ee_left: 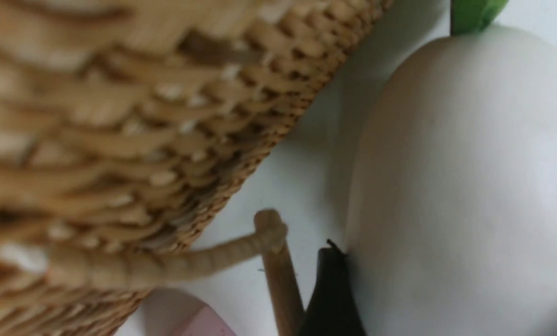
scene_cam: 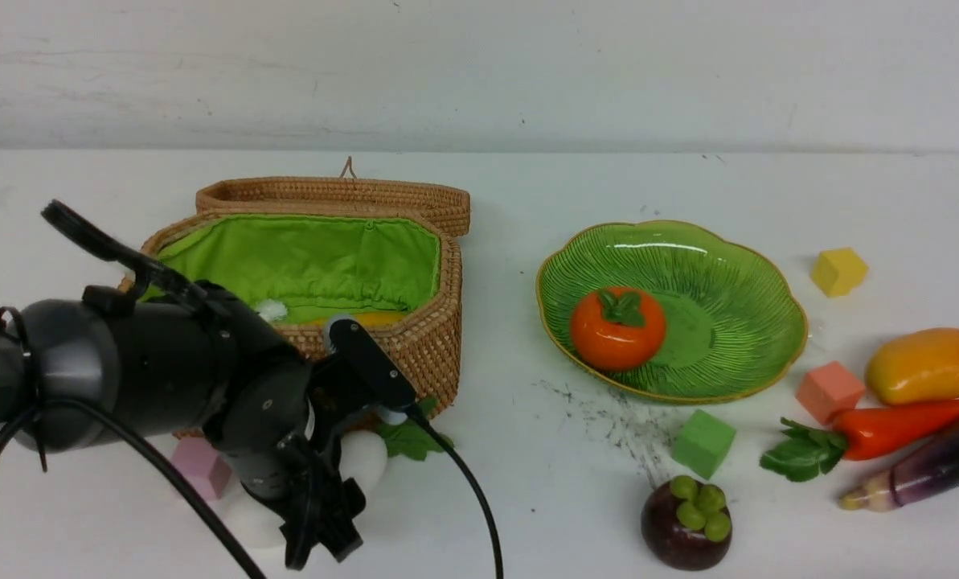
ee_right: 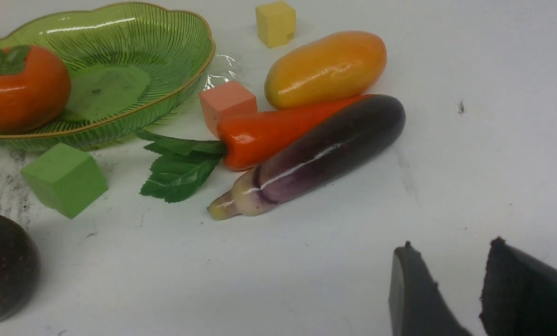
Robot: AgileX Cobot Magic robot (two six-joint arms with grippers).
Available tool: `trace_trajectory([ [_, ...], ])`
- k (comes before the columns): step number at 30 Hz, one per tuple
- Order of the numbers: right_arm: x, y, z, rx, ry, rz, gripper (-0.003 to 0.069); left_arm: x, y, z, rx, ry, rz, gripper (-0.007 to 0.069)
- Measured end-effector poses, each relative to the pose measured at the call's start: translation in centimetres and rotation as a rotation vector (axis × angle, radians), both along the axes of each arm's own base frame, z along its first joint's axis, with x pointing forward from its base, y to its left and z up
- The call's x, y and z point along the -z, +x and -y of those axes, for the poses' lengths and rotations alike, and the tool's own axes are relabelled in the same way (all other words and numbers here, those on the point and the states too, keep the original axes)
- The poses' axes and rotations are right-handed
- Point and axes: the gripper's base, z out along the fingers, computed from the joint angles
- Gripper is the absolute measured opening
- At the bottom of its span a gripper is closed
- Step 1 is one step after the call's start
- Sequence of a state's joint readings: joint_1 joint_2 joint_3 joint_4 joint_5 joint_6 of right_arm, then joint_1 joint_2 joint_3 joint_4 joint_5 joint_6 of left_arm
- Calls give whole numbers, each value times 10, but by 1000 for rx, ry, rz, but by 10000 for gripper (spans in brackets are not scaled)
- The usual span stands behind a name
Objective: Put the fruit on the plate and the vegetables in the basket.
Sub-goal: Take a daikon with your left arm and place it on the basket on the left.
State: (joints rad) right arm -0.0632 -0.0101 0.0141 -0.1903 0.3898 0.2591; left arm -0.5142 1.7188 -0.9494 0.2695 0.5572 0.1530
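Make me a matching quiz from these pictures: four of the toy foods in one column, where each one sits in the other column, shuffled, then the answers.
Column one:
1. persimmon
2. mangosteen
3. radish
4. eggplant

Column two:
A. just in front of the basket
B. on the plate
C. lying alongside the pepper
D. by itself, nearer the robot than the green cube

Pairs: 1-B, 2-D, 3-A, 4-C.

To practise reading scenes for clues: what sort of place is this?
Probably a robot test bench, not a kitchen: bare white table, plain wall, toy persimmon on a green plate, a green cube.
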Motion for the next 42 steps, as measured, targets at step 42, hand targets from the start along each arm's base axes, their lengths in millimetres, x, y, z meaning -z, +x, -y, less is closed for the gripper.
trace_trajectory([
  [42, 0, 0, 0, 0, 0, 0, 243, -146, -7, -32, 62, -45, 271, 510],
])
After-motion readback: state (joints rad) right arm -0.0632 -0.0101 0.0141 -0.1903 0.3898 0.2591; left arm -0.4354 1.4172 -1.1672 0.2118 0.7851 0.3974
